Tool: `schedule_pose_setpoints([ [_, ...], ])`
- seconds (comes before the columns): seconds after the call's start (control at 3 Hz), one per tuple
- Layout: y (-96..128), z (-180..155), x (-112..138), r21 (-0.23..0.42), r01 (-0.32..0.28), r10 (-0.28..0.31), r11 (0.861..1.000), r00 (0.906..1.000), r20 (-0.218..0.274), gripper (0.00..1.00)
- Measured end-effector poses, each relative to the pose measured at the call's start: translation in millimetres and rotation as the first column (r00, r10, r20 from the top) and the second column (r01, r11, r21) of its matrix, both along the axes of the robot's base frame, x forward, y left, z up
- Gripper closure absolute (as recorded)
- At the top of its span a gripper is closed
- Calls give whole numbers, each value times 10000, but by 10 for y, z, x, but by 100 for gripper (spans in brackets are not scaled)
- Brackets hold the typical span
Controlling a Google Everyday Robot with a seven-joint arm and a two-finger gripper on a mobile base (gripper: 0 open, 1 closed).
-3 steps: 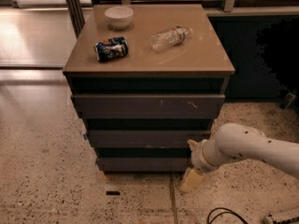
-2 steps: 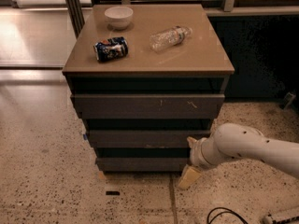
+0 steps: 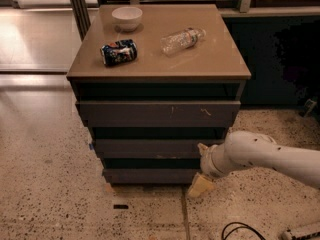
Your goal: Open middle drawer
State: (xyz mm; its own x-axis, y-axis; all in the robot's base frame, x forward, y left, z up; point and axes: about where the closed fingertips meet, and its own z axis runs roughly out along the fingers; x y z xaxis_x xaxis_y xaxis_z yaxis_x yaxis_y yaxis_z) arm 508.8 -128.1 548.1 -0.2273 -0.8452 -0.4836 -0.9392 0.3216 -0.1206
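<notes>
Gripper (image 3: 202,173) low at the right front corner of the cabinet (image 3: 160,64), by the middle drawer (image 3: 157,148).

The gripper ends a white arm (image 3: 270,154) that reaches in from the right. Its upper part is at the right end of the middle drawer's front; contact cannot be told, but the gripper is open. The middle drawer's plain dark front runs leftward from there, with a dark gap above it. The bottom drawer (image 3: 150,175) lies left of the gripper's cream lower part, which hangs near the floor (image 3: 50,184). The top drawer (image 3: 157,113), with pale scratches, is above and to the left. Farther up on the cabinet top lie a bottle (image 3: 182,39) on its side, a can (image 3: 119,52) on its side left of it, and a white bowl (image 3: 127,18) behind the can. A cable (image 3: 240,229) loops on the floor below and right of the gripper.
</notes>
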Motion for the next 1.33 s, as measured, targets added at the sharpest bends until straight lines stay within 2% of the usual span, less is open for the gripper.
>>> schedule_pose_setpoints([
  [0.33,62,-121,242,-60,-194,196,9998,9993,310,0],
  [0.67,103,-340,447,-151,-444,448,9989,9986,271,0],
  [1.0,123,-723,721,-185,-803,804,9966,9967,51,0],
  [1.33,123,-723,721,-185,-803,804,9966,9967,51,0],
])
